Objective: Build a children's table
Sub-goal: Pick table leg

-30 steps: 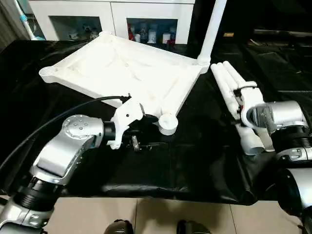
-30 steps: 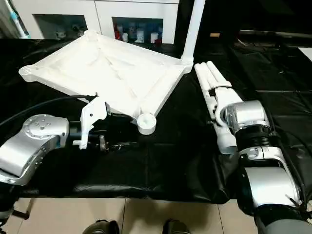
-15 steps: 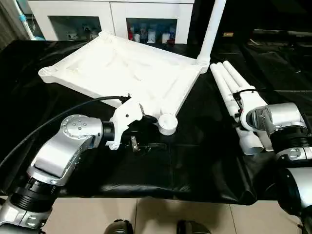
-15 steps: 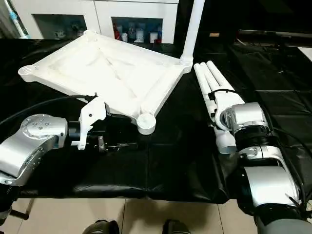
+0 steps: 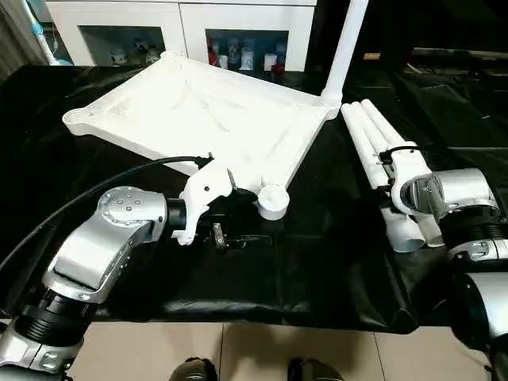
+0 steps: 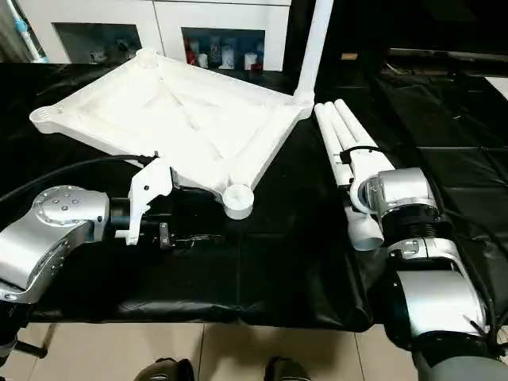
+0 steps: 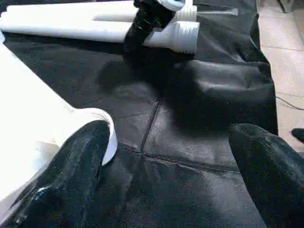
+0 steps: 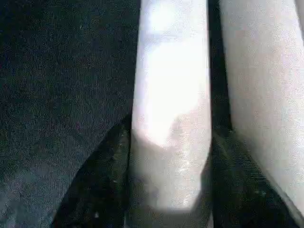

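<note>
Fingers (image 8: 107, 185) of the right gripper (image 8: 166, 190) clasp one white leg (image 8: 171, 95), which lies among three on the black cloth (image 5: 333, 262), long axis running near to far. Left gripper (image 7: 166, 156) gapes beside the upturned tabletop's (image 5: 206, 111) near corner socket (image 5: 272, 200); a fourth leg (image 5: 345, 44) stands upright at its far right corner.

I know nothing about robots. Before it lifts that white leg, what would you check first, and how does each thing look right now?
1. Right gripper around one leg: ok, a black finger on each side of it.
2. Grip firm enough to lift: cannot tell.
3. Neighbouring loose legs free of the jaws: ok, they lie alongside.
4. Tabletop underside up, near corner socket open: ok.
5. One leg already standing in the far socket: ok.
6. Left gripper out of the way: ok, it sits open beside the near socket.
</note>
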`<state>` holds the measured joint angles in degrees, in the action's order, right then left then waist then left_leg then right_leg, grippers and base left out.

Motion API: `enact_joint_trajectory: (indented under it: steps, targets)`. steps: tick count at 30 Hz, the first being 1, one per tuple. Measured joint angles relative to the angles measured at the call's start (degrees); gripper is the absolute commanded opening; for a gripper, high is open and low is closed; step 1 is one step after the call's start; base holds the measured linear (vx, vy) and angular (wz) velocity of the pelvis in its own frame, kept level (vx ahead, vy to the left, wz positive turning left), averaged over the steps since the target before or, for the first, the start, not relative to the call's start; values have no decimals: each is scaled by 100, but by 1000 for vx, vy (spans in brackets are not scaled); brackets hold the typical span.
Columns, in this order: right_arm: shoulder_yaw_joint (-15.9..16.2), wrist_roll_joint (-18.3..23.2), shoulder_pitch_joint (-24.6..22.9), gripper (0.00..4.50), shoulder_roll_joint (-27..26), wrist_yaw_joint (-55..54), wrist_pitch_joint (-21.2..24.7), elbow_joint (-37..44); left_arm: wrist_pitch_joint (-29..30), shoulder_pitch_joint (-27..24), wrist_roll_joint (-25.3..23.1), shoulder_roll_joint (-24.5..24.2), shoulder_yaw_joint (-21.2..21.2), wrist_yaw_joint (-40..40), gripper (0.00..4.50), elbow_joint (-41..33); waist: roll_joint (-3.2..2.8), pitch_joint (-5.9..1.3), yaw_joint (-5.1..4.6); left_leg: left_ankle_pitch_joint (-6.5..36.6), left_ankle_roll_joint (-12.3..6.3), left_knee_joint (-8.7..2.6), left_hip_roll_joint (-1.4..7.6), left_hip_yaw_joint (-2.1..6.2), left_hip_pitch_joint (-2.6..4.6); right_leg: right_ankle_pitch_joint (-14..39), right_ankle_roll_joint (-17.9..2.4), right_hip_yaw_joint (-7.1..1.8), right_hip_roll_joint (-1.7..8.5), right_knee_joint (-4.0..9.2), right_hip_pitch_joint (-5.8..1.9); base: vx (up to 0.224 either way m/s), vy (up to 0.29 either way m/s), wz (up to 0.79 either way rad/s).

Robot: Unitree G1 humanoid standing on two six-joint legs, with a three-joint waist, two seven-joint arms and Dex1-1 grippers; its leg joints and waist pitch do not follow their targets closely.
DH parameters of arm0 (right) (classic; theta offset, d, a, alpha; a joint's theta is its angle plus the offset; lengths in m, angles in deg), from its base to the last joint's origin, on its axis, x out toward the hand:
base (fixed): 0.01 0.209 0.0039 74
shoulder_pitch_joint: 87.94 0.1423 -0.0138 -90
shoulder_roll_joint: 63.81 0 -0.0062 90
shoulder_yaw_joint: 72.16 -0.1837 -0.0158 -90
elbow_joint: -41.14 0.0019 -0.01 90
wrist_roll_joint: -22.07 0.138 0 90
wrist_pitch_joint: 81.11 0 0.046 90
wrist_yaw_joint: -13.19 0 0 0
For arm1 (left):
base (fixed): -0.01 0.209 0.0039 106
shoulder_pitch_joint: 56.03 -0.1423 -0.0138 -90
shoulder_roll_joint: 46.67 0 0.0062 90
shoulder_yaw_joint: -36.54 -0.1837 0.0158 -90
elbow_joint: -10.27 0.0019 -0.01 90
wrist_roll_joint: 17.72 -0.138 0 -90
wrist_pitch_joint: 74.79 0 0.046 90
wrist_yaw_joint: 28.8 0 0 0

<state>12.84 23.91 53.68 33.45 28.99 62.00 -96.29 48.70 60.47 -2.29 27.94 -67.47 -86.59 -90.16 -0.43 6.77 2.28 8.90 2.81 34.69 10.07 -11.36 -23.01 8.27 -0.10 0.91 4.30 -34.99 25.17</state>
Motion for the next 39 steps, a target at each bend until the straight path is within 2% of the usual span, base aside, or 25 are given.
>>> enact_joint_trajectory:
  steps: [9,14,17,19,21,22,26,29,31,34,39]
  targets:
    - [-409,111,-313,182,-239,-421,-33,657,-21,7,59,132,11,76,450,10,-2,-1,3,0,0,0,0,0,1,0,0,0,0,-1,-1,0,0,0]
    - [-824,343,-664,182,-544,-817,-874,1424,-194,130,82,476,243,371,450,191,-3,-2,12,0,0,0,0,0,1,0,0,0,0,-2,0,0,0,0]
    - [-1194,463,-966,182,-842,-1225,-1515,2193,-298,285,246,946,643,820,450,421,-3,-2,26,0,0,0,0,-1,0,0,0,0,0,-1,0,0,0,0]
    - [-1298,550,-1147,182,-1047,-1327,-1955,2663,-288,418,422,1271,920,1190,450,542,-2,-2,27,0,0,0,-1,-2,0,0,0,-1,0,1,-2,0,0,0]
    - [-1461,684,-1414,182,-1351,-1341,-2526,3225,-32,601,785,1727,1305,1619,450,613,-2,-3,49,1,-1,0,0,-3,-2,1,2,-1,0,2,-1,0,0,0]
    - [-1450,729,-1421,182,-1413,-1326,-2639,3325,28,656,868,1757,1343,1704,450,619,-2,-3,37,1,-1,0,0,-5,-1,1,2,-2,0,1,0,0,0,0]
    - [-1300,998,-1808,182,-1438,-761,-3049,4042,427,756,1325,2094,1656,1986,450,600,4,-6,36,1,-2,-1,0,-4,-1,6,10,-1,0,0,0,0,0,0]
    - [-849,1250,-2224,182,-1415,39,-3205,4687,817,968,1836,2467,1960,2234,450,636,4,-6,29,1,-3,-1,1,-3,-4,6,11,0,-1,1,1,0,0,0]
    - [-422,1358,-2349,181,-1410,494,-3292,4939,1009,1260,2096,2699,2118,2502,450,712,4,-6,28,0,-3,1,1,-3,-3,5,10,1,0,1,0,0,0,0]
    - [99,1378,-2431,181,-1412,889,-3398,5224,1072,1513,2187,2792,2273,2798,450,883,11,-10,23,0,-3,1,0,-1,-1,24,42,2,0,1,-3,0,0,0]
    - [529,1350,-2531,181,-1424,1105,-3410,5415,1243,1514,2210,2914,2481,3187,450,1149,27,-17,47,2,-7,4,-1,3,-12,26,45,2,1,9,-2,0,0,0]
